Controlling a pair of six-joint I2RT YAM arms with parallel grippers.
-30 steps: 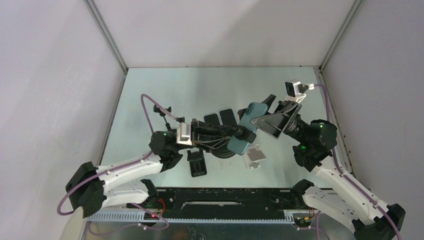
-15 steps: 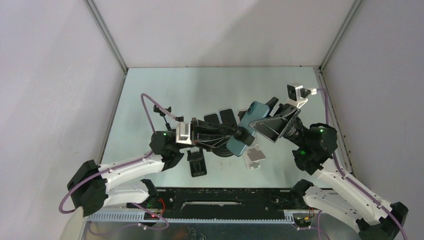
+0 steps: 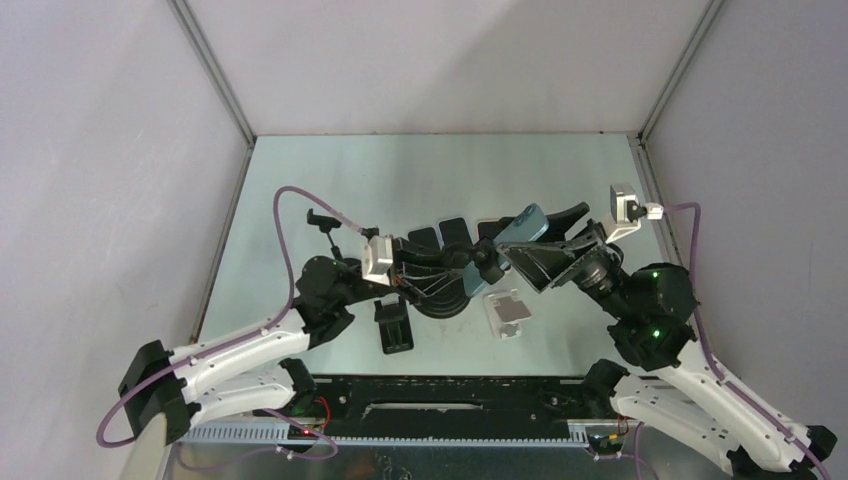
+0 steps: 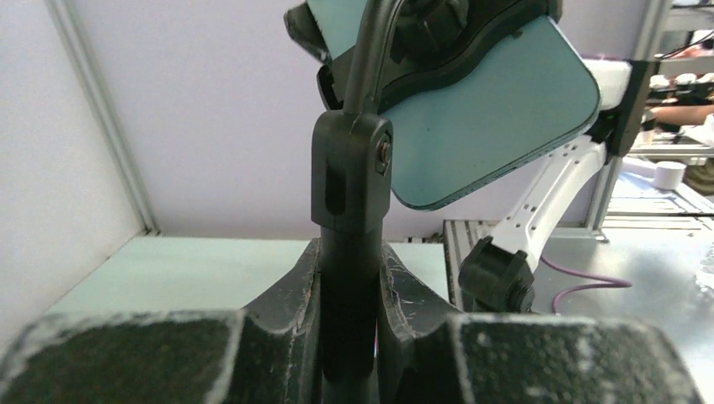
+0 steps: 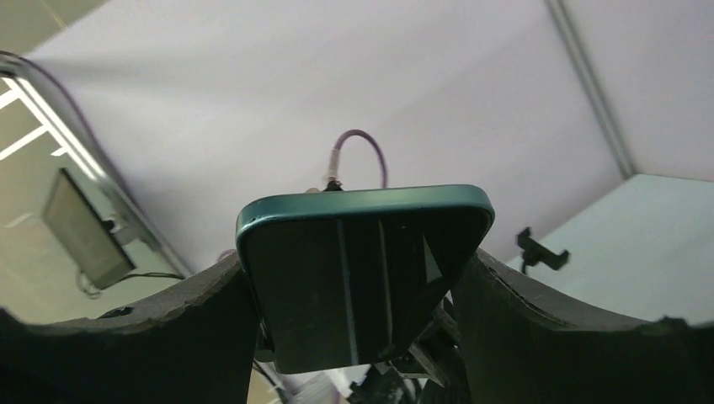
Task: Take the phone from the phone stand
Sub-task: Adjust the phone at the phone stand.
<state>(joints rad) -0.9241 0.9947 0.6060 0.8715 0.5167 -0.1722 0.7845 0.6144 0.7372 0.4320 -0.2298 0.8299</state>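
I have the left gripper (image 4: pixel 349 290) clamped on the upright post of the phone stand (image 4: pixel 349 172), fingers pressed to both sides of it. The phone (image 4: pixel 497 126) sits tilted in the cradle at the top of the stand, above its round base. My right gripper (image 5: pixel 360 295) is closed on the phone's two long edges, screen facing its camera.
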